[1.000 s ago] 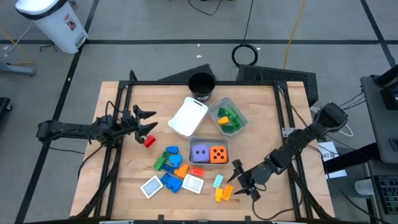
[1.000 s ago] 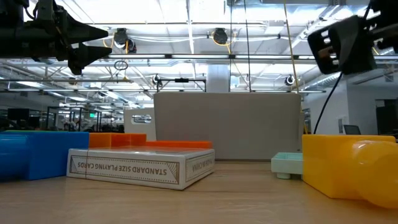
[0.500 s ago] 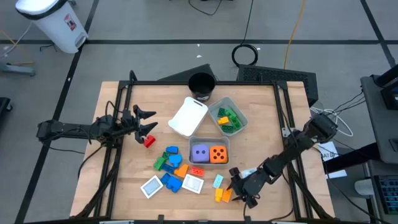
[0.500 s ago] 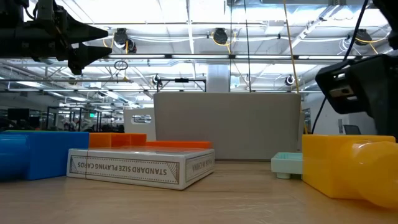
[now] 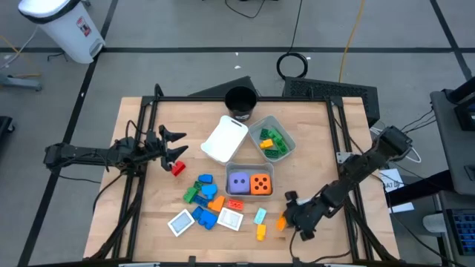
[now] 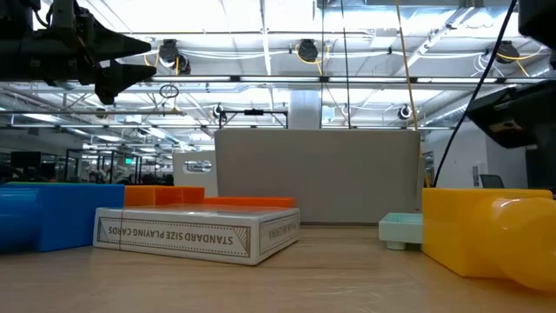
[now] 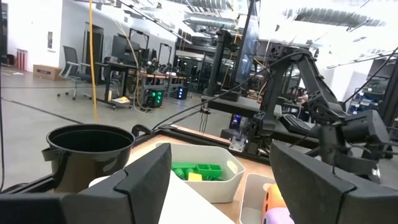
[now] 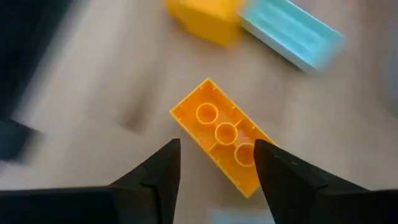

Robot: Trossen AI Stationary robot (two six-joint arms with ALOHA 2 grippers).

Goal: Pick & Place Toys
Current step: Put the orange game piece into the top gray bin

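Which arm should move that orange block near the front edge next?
The right. Its gripper already holds the orange block, whose end lies between the fingers in the wrist view. The left gripper hovers open far off, above the red block.

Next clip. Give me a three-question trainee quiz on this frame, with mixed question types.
1. True or false: the purple die and the orange die sit in the same tray.
2. Which colour is the block held between the fingers of the right gripper? A green, B orange, C red.
3. Which block lies on the table nearest the left gripper?

Key: 1 true. 2 B, the orange block. 3 the red block.
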